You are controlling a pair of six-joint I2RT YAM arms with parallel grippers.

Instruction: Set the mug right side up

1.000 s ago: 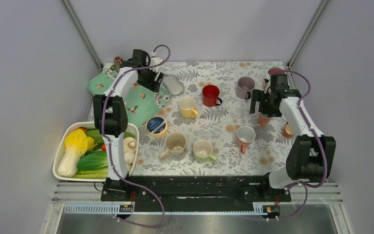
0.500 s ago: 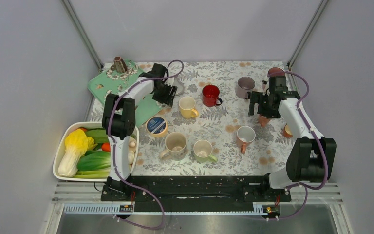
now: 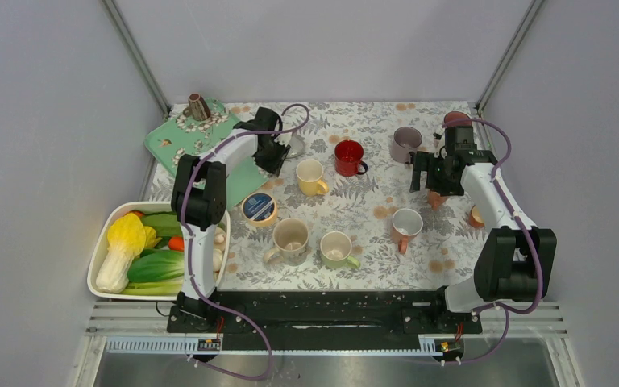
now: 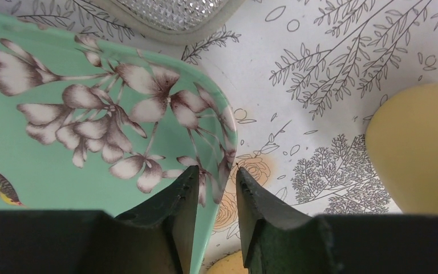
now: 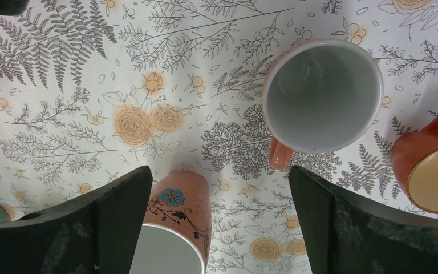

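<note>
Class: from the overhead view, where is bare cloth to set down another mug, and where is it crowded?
Bare cloth: between the yellow mug, red mug and peach mug, and along the far edge behind the red mug. Crowded: left side, green tray and vegetable tub.

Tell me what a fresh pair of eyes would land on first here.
The scatter of mugs across the floral tablecloth, with the red mug at the far middle brightest among them. Next, the white tub of vegetables at the near left corner, and the right tool hanging open over a peach mug with a blue flower.
</note>
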